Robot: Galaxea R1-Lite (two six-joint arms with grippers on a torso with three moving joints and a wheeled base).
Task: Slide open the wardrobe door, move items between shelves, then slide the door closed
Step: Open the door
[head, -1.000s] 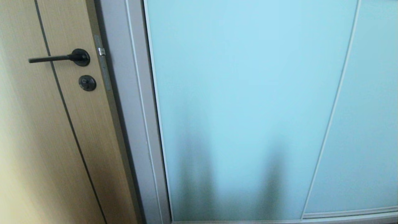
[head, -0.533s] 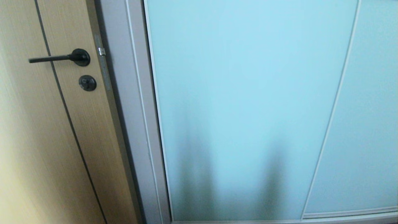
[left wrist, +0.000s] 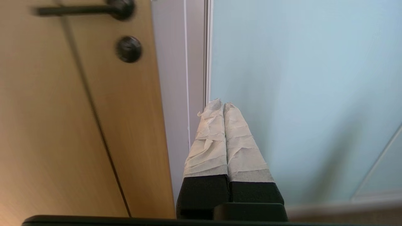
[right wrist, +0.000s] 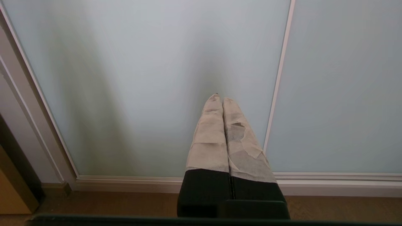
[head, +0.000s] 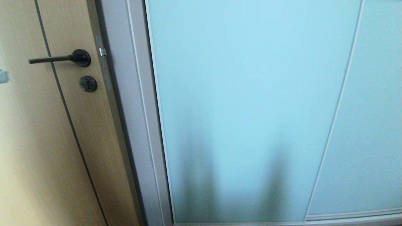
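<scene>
The sliding wardrobe door (head: 251,110), a pale aqua frosted panel in a thin silver frame, stands closed and fills most of the head view. The items and the shelves are hidden behind it. My left gripper (left wrist: 223,103) is shut with nothing in it. Its taped fingers point at the door's left frame edge (left wrist: 207,47), with the aqua panel (left wrist: 298,78) beside it. My right gripper (right wrist: 222,98) is also shut and empty, held low in front of the same door (right wrist: 157,78) near the strip (right wrist: 279,78) between the two panels.
A light wooden door (head: 47,141) with a black lever handle (head: 56,58) and round lock (head: 88,83) stands left of the wardrobe's grey post (head: 132,110). A second aqua panel (head: 373,125) lies to the right. Wooden floor (right wrist: 110,204) runs below the bottom rail (right wrist: 125,182).
The door and the rest of the head view are as before. A small pale grey shape has come in at the left edge, just below the lever handle.
</scene>
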